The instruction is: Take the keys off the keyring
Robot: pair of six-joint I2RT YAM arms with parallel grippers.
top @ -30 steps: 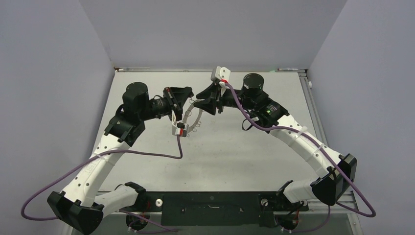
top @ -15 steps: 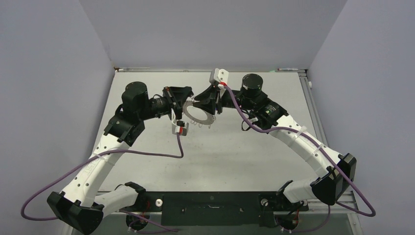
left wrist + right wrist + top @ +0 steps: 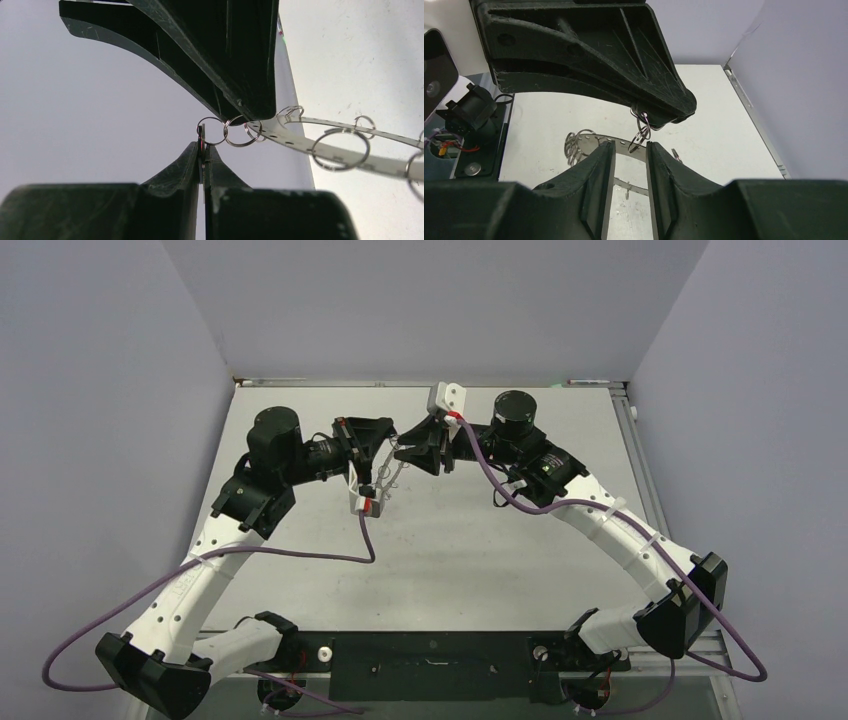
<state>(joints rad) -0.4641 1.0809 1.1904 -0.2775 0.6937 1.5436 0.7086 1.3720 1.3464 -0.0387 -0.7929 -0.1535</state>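
My left gripper (image 3: 201,147) is shut on a thin silvery key (image 3: 202,136). A short chain of small wire loops (image 3: 240,137) links the key to the flat grey keyring (image 3: 292,139), which hangs in the air and bears more loops. My right gripper (image 3: 630,145) is open, with its fingertips at the keyring's rim (image 3: 589,137) and the band crossing the gap just beyond them. In the top view the left gripper (image 3: 388,445) and right gripper (image 3: 403,452) meet tip to tip above the far middle of the table, with the keyring (image 3: 388,478) hanging edge-on below them.
The grey table (image 3: 480,540) has a metal rail (image 3: 640,470) along its right edge. Pale walls close in the left, back and right sides. Purple cables (image 3: 300,552) trail from both wrists over the table.
The keyring swung from edge-on to flat and facing up, then back to hanging edge-on. Both grippers stayed close together at the same spot.
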